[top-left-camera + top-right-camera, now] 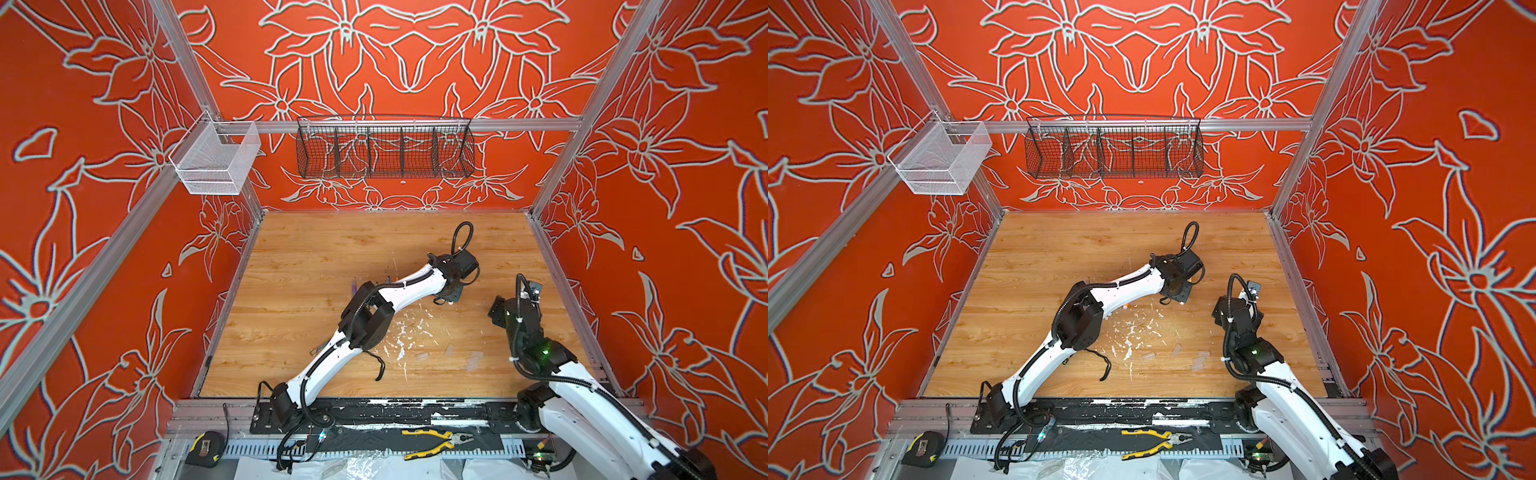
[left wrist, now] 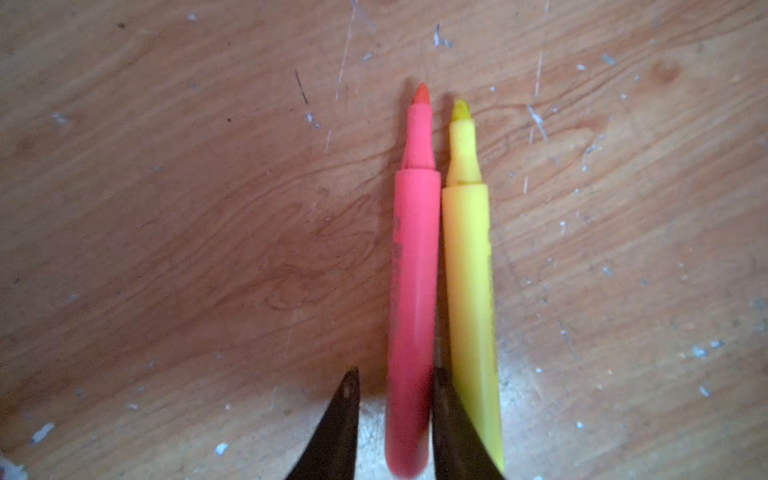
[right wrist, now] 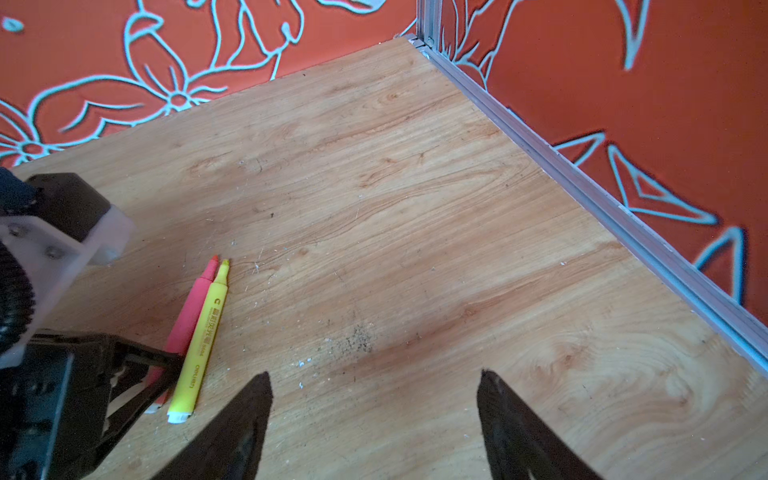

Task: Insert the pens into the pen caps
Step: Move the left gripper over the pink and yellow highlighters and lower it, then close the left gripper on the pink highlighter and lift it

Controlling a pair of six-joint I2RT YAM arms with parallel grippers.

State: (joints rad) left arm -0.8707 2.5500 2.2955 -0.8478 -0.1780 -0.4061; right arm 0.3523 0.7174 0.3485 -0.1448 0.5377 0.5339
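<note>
Gently — left gripper (image 2: 395,374) straddles pink pen (image 2: 415,270), unclenched; squeeze centred, sparing the yellow pen (image 2: 469,270); right gripper (image 3: 375,376) gapes empty.

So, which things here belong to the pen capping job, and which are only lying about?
Job: pink pen, yellow pen, clear caps.
Lying about: wrench, pliers, tape measure, black basket, white basket.

Pink pen (image 2: 411,316) rear end blurred; yellow pen (image 2: 469,270) rear hidden behind one of the left fingers (image 2: 457,432). In a top view left arm (image 1: 411,286) covers most other pens (image 1: 354,285); pen caps (image 1: 1202,355) barely visible.
</note>
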